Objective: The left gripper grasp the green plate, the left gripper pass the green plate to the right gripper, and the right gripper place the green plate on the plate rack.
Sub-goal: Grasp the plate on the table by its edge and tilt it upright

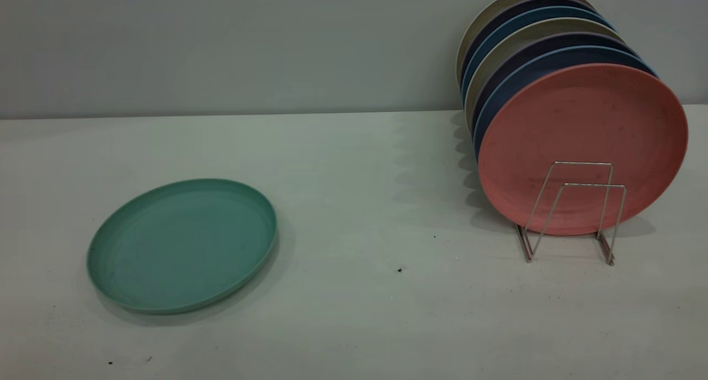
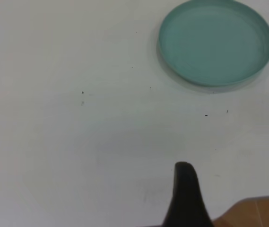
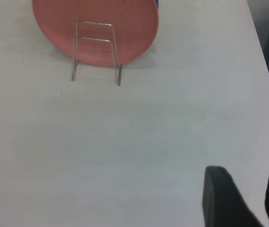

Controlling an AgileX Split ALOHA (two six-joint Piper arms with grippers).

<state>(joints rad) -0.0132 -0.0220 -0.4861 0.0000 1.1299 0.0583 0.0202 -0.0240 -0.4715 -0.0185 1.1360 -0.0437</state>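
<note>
The green plate [image 1: 182,244] lies flat on the white table at the front left. It also shows in the left wrist view [image 2: 216,42]. My left gripper [image 2: 186,198] hangs over bare table well short of the plate, near the table's edge. The plate rack [image 1: 575,203] stands at the right with its two front wire loops free; it also shows in the right wrist view [image 3: 96,47]. My right gripper [image 3: 247,184] is open and empty over bare table, well away from the rack. Neither gripper shows in the exterior view.
A pink plate [image 1: 581,142] stands upright in the rack, with several dark blue, blue and beige plates [image 1: 531,42] behind it. The table's edge and a wooden floor [image 2: 257,213] show beside the left gripper. The table's right edge [image 3: 266,75] runs near the right gripper.
</note>
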